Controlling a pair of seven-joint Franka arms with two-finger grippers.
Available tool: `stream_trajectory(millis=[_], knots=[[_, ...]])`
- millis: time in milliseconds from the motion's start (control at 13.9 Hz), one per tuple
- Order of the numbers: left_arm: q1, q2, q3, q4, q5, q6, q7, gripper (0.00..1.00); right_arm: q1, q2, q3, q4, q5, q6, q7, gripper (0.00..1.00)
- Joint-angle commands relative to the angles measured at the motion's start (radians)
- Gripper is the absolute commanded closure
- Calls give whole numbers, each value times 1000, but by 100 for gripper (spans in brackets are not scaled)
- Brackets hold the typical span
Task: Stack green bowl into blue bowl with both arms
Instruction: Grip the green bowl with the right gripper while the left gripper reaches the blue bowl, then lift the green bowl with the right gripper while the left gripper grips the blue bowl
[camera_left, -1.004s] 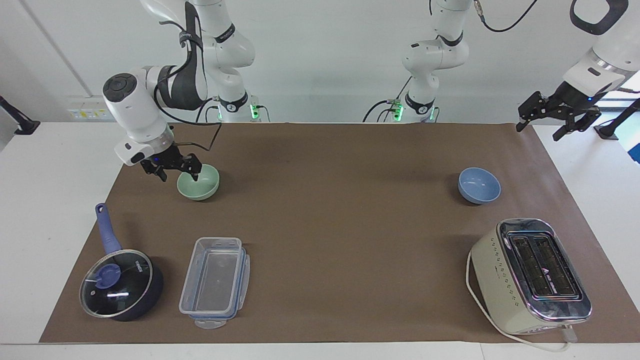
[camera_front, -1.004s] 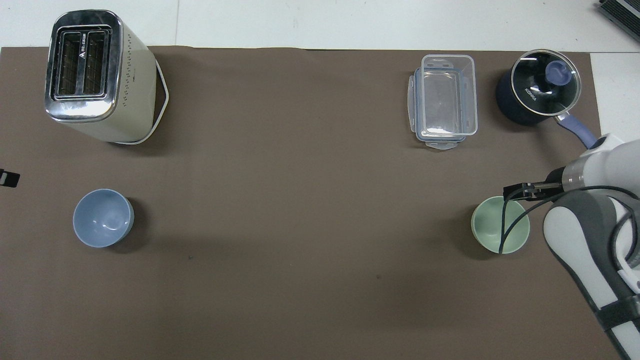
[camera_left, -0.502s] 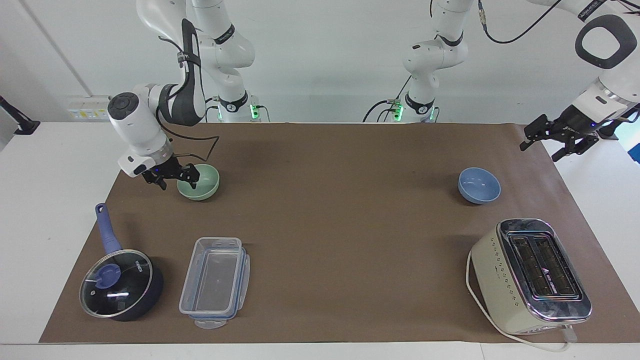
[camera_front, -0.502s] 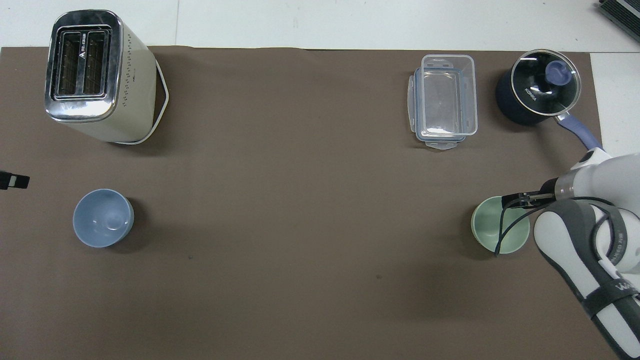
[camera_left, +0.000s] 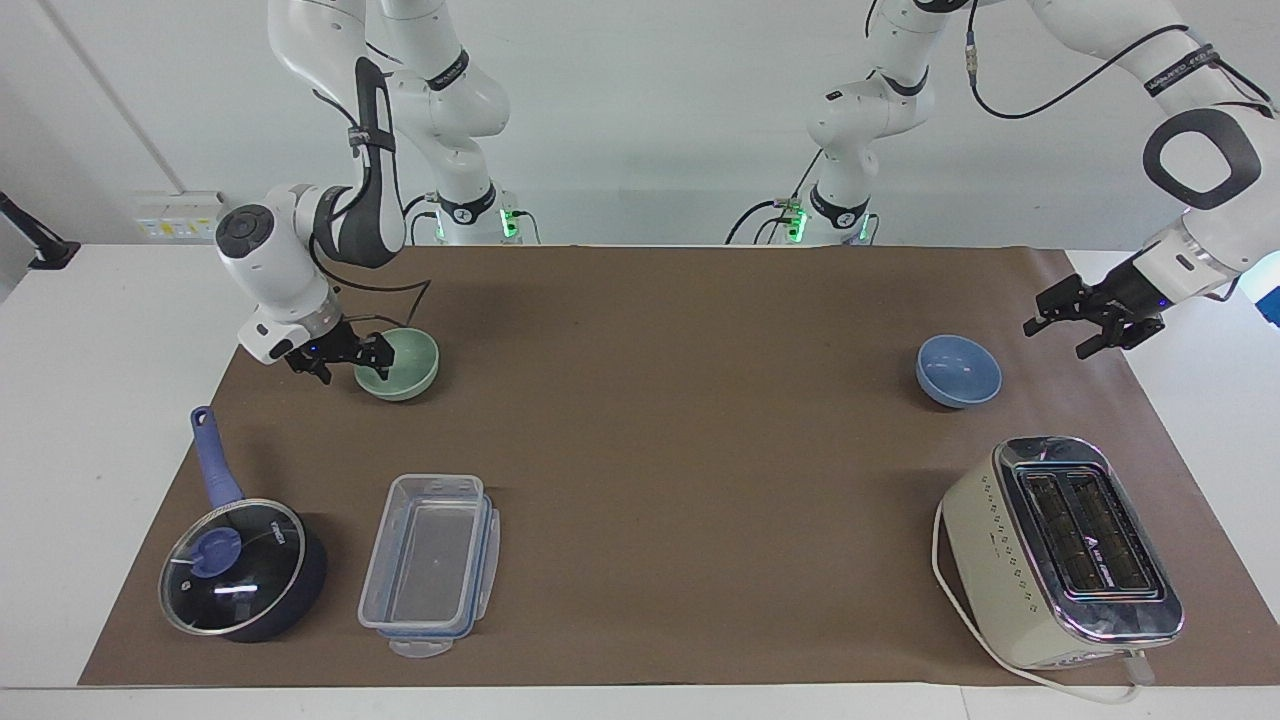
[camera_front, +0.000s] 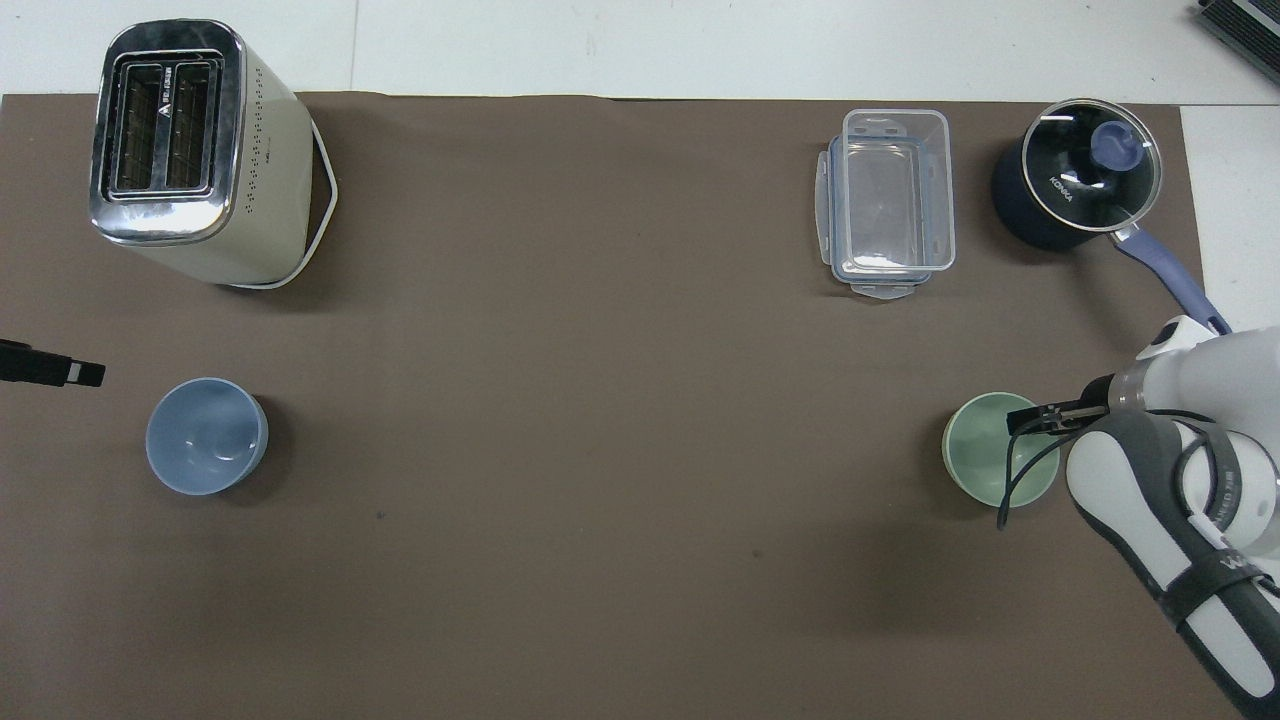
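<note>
Pale green bowl (camera_left: 398, 363) and periwinkle blue bowl (camera_left: 958, 370) sit upright, well apart on the mat.

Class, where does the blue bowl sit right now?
The blue bowl sits on the brown mat toward the left arm's end of the table, nearer to the robots than the toaster.

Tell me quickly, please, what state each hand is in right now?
Left hand: open, empty, above the mat's edge beside the blue bowl.
Right hand: open, straddling the green bowl's rim.

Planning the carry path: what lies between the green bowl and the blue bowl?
Nothing: only bare brown mat between green bowl and blue bowl, shown overhead.
</note>
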Motion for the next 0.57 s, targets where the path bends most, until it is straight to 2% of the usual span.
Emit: stream_trajectory(millis=[0, 72, 143, 215, 502], knots=[[19, -7, -8, -77, -27, 84, 56, 0, -11, -14, 8, -15, -4, 4, -27, 38], [19, -7, -8, -94, -27, 91, 58, 0, -11, -14, 8, -15, -4, -2, -30, 55], [19, -7, -8, -114, -28, 107, 58, 0, -6, -14, 8, -15, -4, -2, -26, 80], [19, -6, -8, -133, -28, 133, 58, 0, -2, -12, 7, -15, -4, -4, -12, 100], [22, -1, -8, -189, -36, 189, 78, 0, -3, -11, 8, -2, -4, -25, -15, 100]])
